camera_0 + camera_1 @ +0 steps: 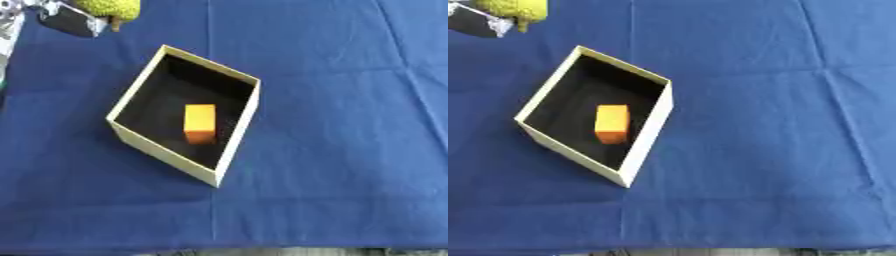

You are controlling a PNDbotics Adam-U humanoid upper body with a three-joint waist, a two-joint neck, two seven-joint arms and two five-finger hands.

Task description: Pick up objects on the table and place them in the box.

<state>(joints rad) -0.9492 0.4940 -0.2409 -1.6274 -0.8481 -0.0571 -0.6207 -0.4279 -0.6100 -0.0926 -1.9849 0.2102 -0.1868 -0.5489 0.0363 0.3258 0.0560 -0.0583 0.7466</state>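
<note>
Fingers-wise, could not tell open from curled on the left hand (66, 20) above the bench's (332, 150) far corner, holding a bumpy yellow-green lump (112, 7), judged light, squashy, best cupped round its middle, well apart from the box (212, 63).

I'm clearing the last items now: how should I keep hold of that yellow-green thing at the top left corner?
The yellow-green lump is cut off by the view's top edge, held by the dark silver-edged left hand. Only its rounded, bumpy lower part shows, so probably just keep the left hand's present hold on it. Its full shape is hidden.
</note>
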